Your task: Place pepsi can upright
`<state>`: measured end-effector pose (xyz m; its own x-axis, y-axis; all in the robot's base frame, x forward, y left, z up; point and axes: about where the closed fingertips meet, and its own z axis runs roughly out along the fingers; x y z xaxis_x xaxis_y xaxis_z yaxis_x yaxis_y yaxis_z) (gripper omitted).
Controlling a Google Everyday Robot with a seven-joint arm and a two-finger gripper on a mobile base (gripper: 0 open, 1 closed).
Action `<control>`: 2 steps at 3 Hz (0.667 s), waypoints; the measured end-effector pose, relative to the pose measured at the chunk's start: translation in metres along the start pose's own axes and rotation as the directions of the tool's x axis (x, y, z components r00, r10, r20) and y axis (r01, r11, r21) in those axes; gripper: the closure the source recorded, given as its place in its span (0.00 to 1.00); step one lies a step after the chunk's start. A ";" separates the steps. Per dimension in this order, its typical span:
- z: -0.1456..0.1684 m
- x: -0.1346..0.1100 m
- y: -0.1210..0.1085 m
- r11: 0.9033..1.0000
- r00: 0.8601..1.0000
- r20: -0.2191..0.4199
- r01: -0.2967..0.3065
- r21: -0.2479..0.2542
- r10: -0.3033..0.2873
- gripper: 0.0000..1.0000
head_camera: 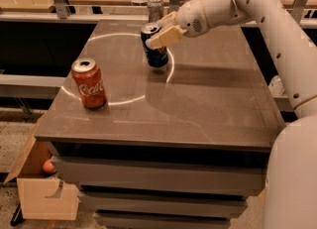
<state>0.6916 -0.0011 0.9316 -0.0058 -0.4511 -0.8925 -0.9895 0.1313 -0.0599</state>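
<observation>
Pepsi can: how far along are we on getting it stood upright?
Done: the pepsi can is close to upright, top up, low at the far middle of the table. In hand: the end effector is opening around the can's upper part. Left: confirm that the base rests flat on the surface, which I cannot tell from here, then finish releasing and back the arm away.
</observation>
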 end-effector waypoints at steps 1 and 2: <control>0.003 0.011 0.002 0.999 0.998 0.054 -0.043 -0.033 0.045 0.50; -0.006 0.028 0.002 0.996 0.995 0.054 -0.085 -0.029 0.086 0.19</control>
<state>0.6883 -0.0186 0.9089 -0.0832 -0.3902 -0.9169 -0.9892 0.1437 0.0286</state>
